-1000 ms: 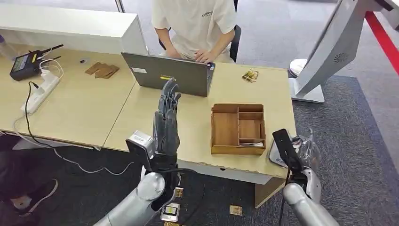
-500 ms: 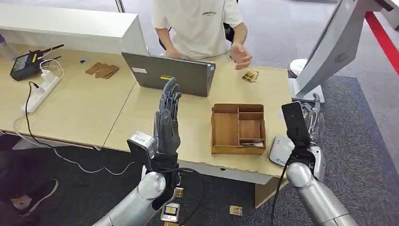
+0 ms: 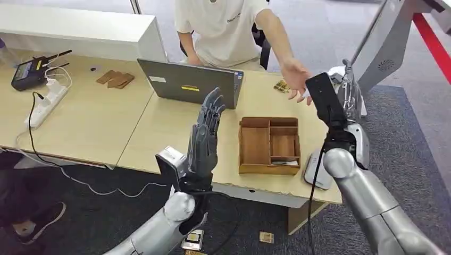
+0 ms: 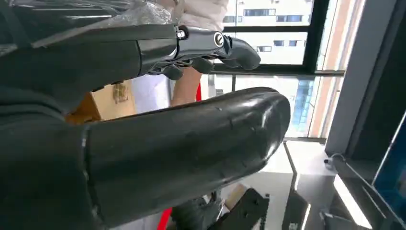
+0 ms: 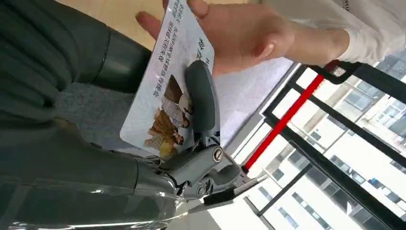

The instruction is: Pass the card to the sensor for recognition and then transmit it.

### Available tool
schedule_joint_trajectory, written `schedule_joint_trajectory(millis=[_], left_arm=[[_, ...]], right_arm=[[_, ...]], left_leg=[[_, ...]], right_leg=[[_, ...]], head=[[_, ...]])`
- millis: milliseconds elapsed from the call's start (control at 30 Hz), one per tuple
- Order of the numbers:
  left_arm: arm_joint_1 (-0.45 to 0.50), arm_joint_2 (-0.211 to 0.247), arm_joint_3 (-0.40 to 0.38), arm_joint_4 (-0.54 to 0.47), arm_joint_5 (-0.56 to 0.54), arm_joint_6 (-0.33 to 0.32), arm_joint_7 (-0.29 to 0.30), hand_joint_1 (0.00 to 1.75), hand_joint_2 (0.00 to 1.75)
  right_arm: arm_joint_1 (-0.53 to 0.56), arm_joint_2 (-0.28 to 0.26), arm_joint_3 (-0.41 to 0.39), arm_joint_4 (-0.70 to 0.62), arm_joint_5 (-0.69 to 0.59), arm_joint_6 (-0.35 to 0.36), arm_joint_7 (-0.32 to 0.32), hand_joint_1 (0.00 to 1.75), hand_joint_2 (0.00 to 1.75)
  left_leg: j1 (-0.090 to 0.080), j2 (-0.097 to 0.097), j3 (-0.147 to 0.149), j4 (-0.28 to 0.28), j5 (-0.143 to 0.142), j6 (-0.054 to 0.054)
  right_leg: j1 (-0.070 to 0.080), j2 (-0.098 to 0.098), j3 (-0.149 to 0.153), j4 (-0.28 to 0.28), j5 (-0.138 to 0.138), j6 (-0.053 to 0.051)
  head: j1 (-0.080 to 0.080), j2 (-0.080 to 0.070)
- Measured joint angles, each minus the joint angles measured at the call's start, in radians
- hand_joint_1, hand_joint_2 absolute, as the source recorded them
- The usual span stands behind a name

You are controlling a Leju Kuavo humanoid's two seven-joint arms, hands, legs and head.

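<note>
Right wrist: robot hand (image 5: 191, 158) pinches card (image 5: 167, 86) (person's palm (image 5: 244, 33) touching).

Right hand (image 3: 348, 95) raised, card (image 5: 170, 91) at person's hand (image 3: 295, 79).

An office: wooden desks (image 3: 95, 119), open laptop (image 3: 187, 82), power strip (image 3: 47, 104), grey carpet (image 3: 404, 159), seated person (image 3: 223, 29).

a grey laptop (image 3: 189, 82) stands open on the wooden table (image 3: 159, 127), with a compartmented wooden tray (image 3: 268, 144) near it toward the table's edge. farther along lie a white power strip (image 3: 45, 103), a black handheld radio (image 3: 29, 71) and small wooden pieces (image 3: 115, 79).
</note>
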State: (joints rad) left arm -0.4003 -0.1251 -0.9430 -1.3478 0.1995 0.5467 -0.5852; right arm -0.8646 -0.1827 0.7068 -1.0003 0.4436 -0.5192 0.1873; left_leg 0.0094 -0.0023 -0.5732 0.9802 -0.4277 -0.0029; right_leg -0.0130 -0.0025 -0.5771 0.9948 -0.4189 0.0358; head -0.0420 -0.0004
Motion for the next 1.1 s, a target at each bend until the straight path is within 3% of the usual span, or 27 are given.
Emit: schedule_joint_trajectory(millis=[233, 333, 367, 400, 433, 933, 1100], left_arm=[[-0.031, -0.017, -0.031, 0.039, 0.047, -0.046, -0.041, 0.00, 0.00], [-0.032, -0.022, -0.040, 0.052, 0.054, -0.055, -0.049, 0.00, 0.00], [-0.034, -0.022, -0.044, 0.057, 0.055, -0.058, -0.050, 0.00, 0.00], [-0.034, -0.022, -0.048, 0.060, 0.056, -0.058, -0.051, 0.00, 0.00], [-0.034, -0.022, -0.051, 0.063, 0.056, -0.059, -0.051, 0.00, 0.00], [-0.034, -0.021, -0.056, 0.076, 0.048, -0.047, -0.032, 0.00, 0.00], [-0.033, -0.019, -0.057, 0.076, 0.034, -0.030, -0.011, 0.00, 0.00]], right_arm=[[-0.115, 0.048, 0.043, 0.178, 0.073, 0.035, 0.056, 1.68, 1.75], [-0.132, 0.066, 0.057, 0.248, 0.080, 0.039, 0.066, 1.59, 1.75], [-0.134, 0.070, 0.065, 0.275, 0.080, 0.040, 0.071, 1.47, 1.75], [-0.134, 0.072, 0.068, 0.290, 0.080, 0.040, 0.074, 0.61, 1.75], [-0.134, 0.074, 0.071, 0.304, 0.080, 0.040, 0.075, 0.00, 1.75], [-0.139, 0.110, 0.108, 0.419, 0.085, 0.025, 0.081, 0.00, 1.75], [-0.138, 0.116, 0.116, 0.428, 0.035, -0.013, 0.035, 0.00, 1.75]], left_leg=[[0.000, 0.000, 0.000, 0.000, 0.000, 0.000], [0.000, 0.000, 0.000, 0.000, 0.000, 0.000], [0.000, -0.001, 0.000, 0.000, 0.000, 0.000], [0.000, -0.002, -0.001, 0.000, 0.000, 0.000], [0.000, -0.003, -0.002, 0.000, 0.000, 0.000], [0.000, -0.003, -0.002, 0.000, 0.000, 0.001], [0.000, -0.003, -0.002, 0.000, 0.001, 0.001]], right_leg=[[0.000, 0.000, 0.000, 0.000, 0.000, 0.000], [0.000, 0.000, 0.000, 0.000, 0.000, 0.000], [0.000, -0.001, 0.000, 0.000, 0.000, 0.000], [0.000, -0.002, 0.000, 0.000, 0.000, 0.000], [0.000, -0.004, -0.001, 0.000, 0.000, 0.000], [0.000, -0.005, -0.001, 0.000, -0.001, 0.001], [0.000, -0.005, -0.001, 0.000, 0.000, 0.000]], head=[[0.000, 0.000], [0.000, 0.000], [0.000, 0.000], [0.000, 0.000], [0.000, 0.000], [0.000, 0.000], [0.000, 0.000]])
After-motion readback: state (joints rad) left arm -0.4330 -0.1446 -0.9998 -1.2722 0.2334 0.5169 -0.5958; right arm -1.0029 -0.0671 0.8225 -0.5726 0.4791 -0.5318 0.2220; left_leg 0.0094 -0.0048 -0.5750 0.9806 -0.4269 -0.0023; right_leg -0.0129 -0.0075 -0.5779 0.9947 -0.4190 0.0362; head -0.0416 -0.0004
